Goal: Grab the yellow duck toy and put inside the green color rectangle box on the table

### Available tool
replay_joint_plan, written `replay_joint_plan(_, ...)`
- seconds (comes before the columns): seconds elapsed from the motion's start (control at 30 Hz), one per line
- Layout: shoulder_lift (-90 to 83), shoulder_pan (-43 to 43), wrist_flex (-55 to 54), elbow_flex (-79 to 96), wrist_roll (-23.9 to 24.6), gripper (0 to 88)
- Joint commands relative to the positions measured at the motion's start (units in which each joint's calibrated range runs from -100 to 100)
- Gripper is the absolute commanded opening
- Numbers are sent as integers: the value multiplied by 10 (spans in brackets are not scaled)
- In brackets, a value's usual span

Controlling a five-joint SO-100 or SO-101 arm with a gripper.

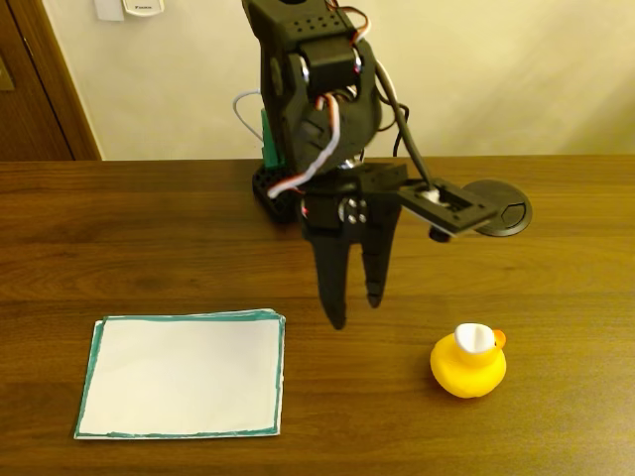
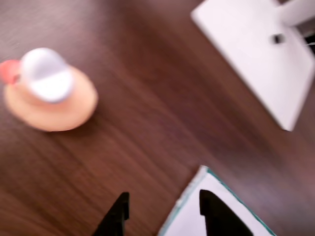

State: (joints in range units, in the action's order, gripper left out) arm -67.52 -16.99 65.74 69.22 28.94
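Closest to the fixed camera, the green color rectangle box (image 1: 181,375) lies flat at about 7 o'clock in the frame, a white sheet with a teal-green hand-drawn border and nothing on it. Over at roughly 4 o'clock sits the yellow duck toy (image 1: 468,363), upright on the table (image 1: 119,238), white cap on top and the orange beak poking toward 3 o'clock, so it's well apart from the sheet and not inside it. A bit further back, pretty much dead center, the gripper (image 1: 355,307) hangs over the bare wood between the two, fingers pointing down with a clear gap between the tips, so the claw is released and empty. It's off the table as far as I can tell, and the duck lies at about 4 o'clock from the fingertips. In the wrist view, which is fairly blurry, the gripper (image 2: 165,214) comes in at 6 o'clock with both dark fingers spread, the duck sits way up at 10 o'clock, and a corner of the sheet is right by the finger on the right. Further back in the fixed view there's a round black grommet (image 1: 501,208) at 2 o'clock, then the arm's base at 12 o'clock against the beige wall.
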Motion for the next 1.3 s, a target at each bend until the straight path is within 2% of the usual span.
replay_joint_plan(0.0, 53, -28, -31, -27, 4, 227)
replay_joint_plan(0.2, 123, -118, -75, -37, 28, 320)
replay_joint_plan(0.4, 203, -213, -156, -39, 63, 343)
replay_joint_plan(0.57, 265, -257, -212, -45, 76, 344)
replay_joint_plan(0.83, 388, -274, -285, -87, 71, 339)
replay_joint_plan(1.27, 374, -279, -414, 27, 72, 317)
